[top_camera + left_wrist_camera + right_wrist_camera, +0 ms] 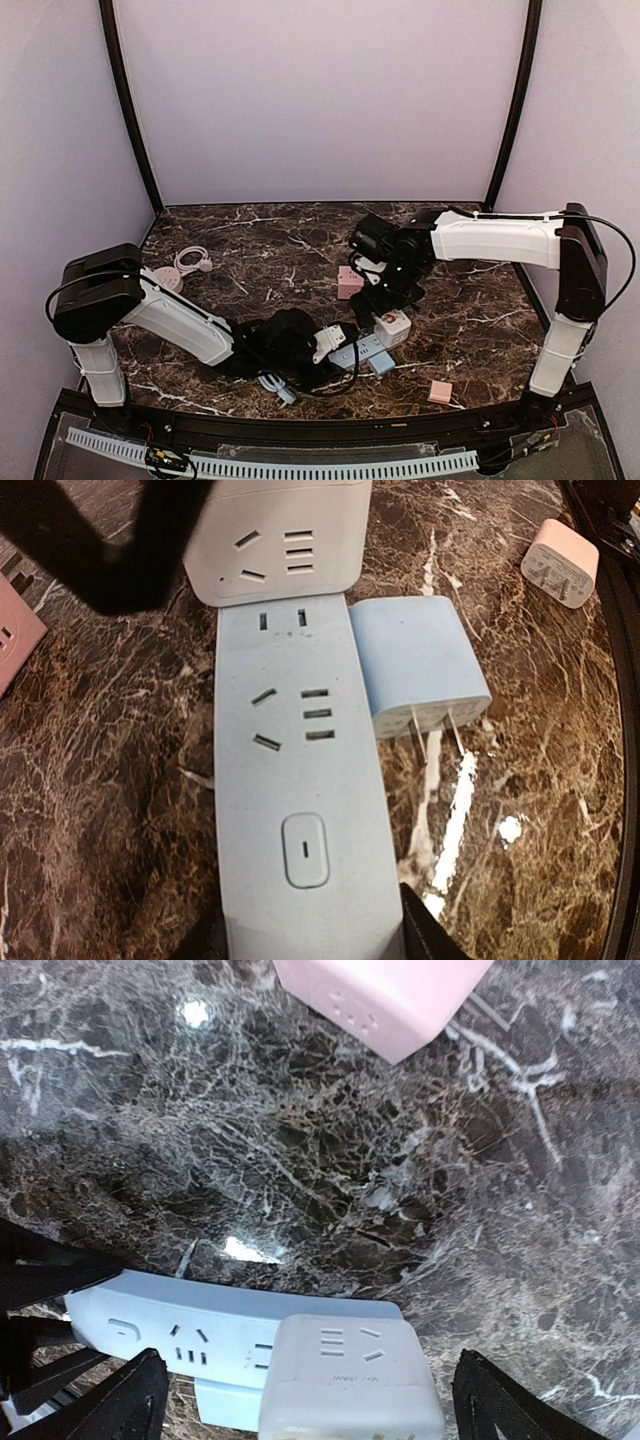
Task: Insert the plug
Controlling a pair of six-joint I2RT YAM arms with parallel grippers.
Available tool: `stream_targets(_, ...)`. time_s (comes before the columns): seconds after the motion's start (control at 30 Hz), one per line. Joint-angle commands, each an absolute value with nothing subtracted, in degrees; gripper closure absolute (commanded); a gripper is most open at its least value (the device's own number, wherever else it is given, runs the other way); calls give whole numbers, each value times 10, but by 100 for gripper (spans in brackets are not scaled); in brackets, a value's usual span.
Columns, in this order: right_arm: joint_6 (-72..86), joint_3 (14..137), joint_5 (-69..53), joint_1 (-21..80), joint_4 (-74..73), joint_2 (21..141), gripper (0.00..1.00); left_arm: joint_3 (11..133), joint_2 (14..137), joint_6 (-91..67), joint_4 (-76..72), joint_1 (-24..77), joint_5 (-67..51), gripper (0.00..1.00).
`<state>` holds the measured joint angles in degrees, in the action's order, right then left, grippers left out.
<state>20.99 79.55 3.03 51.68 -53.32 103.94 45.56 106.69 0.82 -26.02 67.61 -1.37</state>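
We are seeing the marble table (260, 240) lying open across its far half, up to the back wall; the work is sitting close to the near edge, between the two arms. The blue power strip (300, 810) is lying flat there; a white cube adapter (280, 540) is sitting on its far end; the blue plug (420, 665) is lying on the marble just beside the strip, on its right in the left wrist view, with its prongs bare.

The right gripper (388, 300) is hanging over the white cube, its fingers (130, 1400) spread wide on either side and touching nothing. The left gripper (318, 348) is sitting at the strip's near end; a dark finger is showing against each side edge of the strip, and we cannot tell whether it is pinching.

Small print on the cube's face is too fine to read.

A pink cube (350, 282) is standing just behind the right gripper; a small pink plug (440, 391) is lying to the right near the edge; a pink round piece with a coiled cord (185, 268) is resting well apart at the left.
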Motion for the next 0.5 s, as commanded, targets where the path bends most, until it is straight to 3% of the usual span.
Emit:
stream_targets(0.0, 212, 813, 73, 514, -529, 968, 1, 492, 1094, -6, -241, 675, -9, 79)
stream_targets(0.47, 297, 634, 115, 513, -493, 752, 1, 597, 1161, -54, -208, 670, 107, 76)
